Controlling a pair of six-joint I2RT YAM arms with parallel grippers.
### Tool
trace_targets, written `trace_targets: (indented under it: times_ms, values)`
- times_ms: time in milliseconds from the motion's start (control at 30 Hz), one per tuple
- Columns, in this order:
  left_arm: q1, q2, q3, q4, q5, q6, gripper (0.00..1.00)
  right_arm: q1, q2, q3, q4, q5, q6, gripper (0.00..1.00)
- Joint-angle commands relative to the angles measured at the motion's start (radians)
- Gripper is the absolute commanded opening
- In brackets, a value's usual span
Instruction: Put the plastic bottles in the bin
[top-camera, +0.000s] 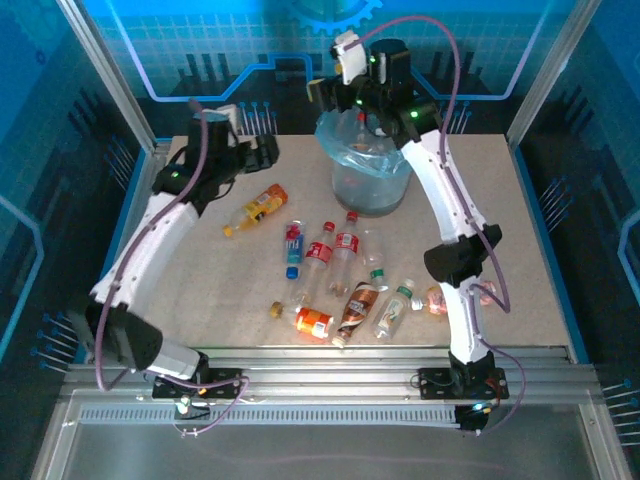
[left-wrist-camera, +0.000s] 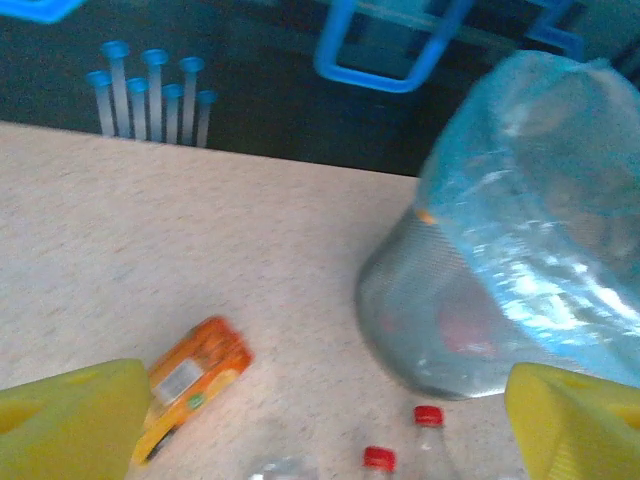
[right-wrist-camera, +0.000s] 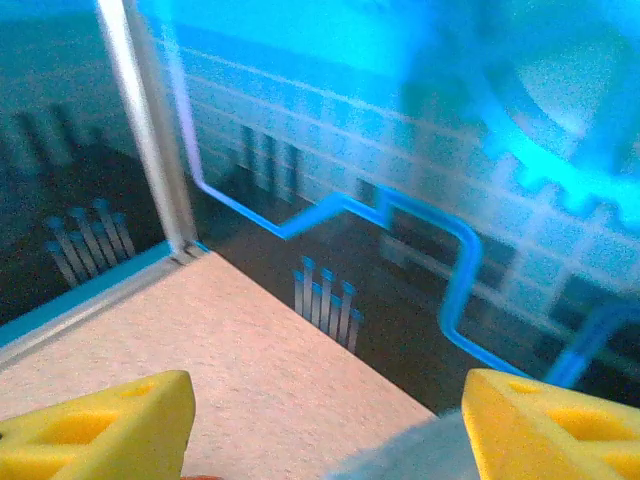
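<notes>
The left gripper (left-wrist-camera: 320, 430) has its yellow fingers (left-wrist-camera: 70, 420) spread wide with nothing between them; an orange-labelled bottle (left-wrist-camera: 190, 375) lies on the table (left-wrist-camera: 200, 230) just beside its left finger; two red-capped bottles (left-wrist-camera: 428, 414) show low down between the fingers, nearer the right one; the bin (left-wrist-camera: 420, 320), lined with a crinkly blue bag (left-wrist-camera: 540, 200), stands ahead of it, toward its right finger. The right gripper (right-wrist-camera: 325, 420) hangs over the bin's rim, its fingers apart and holding nothing; the bag's edge shows just under it; what looks like a clear bottle (top-camera: 362, 128) sits in the bin right beneath it. The other bottles (top-camera: 360, 300) lie scattered on the table, well apart from both grippers.
</notes>
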Motion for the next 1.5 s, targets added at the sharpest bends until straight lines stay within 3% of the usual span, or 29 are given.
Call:
trace_targets:
  times_ms: [0,167,267,400,533,633,867,1000,1167,1333,1467]
  values:
    - [0.019,-0.112,-0.099,-0.07,-0.02,-0.069,0.93,0.076,-0.089,-0.073,-0.125,0.029,-0.082,0.72]
    - [0.076,-0.256,-0.279,-0.125,-0.036,-0.086,0.94,0.218,-0.158,-0.301,-0.113,-0.019,-0.119,0.7]
    - [0.145,-0.286,-0.375,-0.115,0.009,-0.091,0.94,0.285,-0.111,-0.322,-0.135,0.021,-0.134,0.7]
    - [0.247,-0.19,-0.375,-0.097,0.127,-0.027,0.93,0.309,-0.067,-0.272,-0.178,0.044,-0.02,0.68]
    - [0.332,0.037,-0.258,-0.101,0.26,0.038,0.9,0.318,-0.104,-0.341,-0.162,0.019,0.029,0.67]
    - [0.309,0.2,-0.129,-0.103,0.295,0.141,0.9,0.328,-0.161,-0.406,-0.163,0.051,0.027,0.67]
    - [0.162,0.595,0.323,-0.347,0.153,0.466,0.96,0.325,-0.411,-0.643,-0.116,0.142,0.034,0.67]
    - [0.12,0.694,0.434,-0.417,0.146,0.564,0.97,0.324,-0.567,-0.771,-0.083,0.192,0.029,0.68]
    - [0.074,0.797,0.558,-0.484,0.047,0.645,0.97,0.275,-0.76,-0.944,-0.004,0.221,0.016,0.69]
    - [0.044,0.906,0.662,-0.549,-0.103,0.685,0.96,0.225,-0.847,-0.977,-0.034,0.211,0.001,0.69]
    - [0.025,0.964,0.712,-0.58,-0.108,0.705,0.94,0.209,-0.871,-1.003,-0.048,0.205,-0.008,0.69]
